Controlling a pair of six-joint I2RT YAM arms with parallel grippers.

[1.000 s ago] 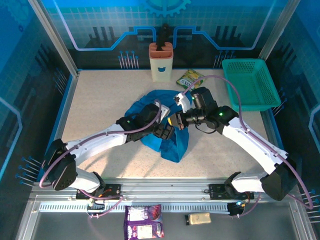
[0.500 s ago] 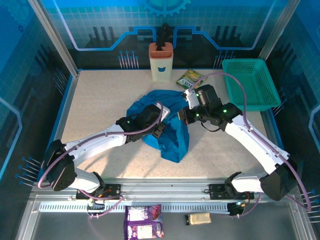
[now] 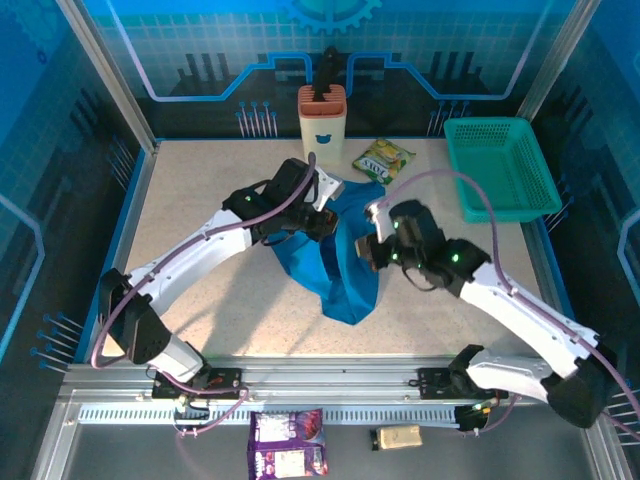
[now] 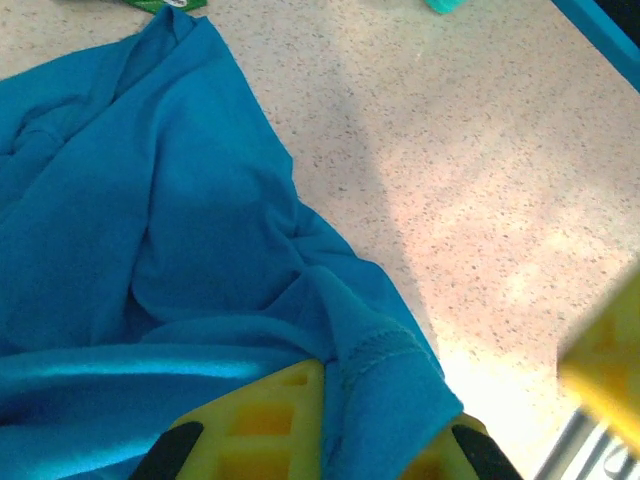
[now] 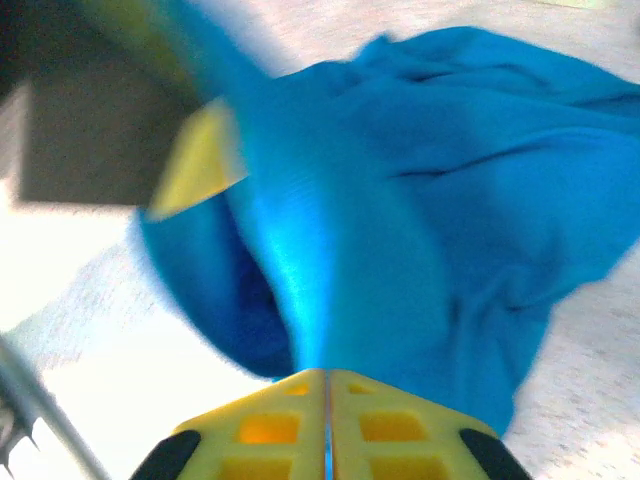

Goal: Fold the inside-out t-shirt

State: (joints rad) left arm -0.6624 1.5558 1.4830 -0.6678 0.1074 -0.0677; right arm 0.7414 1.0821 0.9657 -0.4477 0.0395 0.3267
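Blue t-shirt plain; green packet print illegible.

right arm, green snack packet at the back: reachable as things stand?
Probably yes: the snack packet lies just past the right tool, nothing standing between. But that tool is shut, so it must open first.

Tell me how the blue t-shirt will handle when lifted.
Probably floppy: the t-shirt sags in folds from the left gripper. Likely light: thin cloth, pinched by shut fingers. Its low end may drag on the table.
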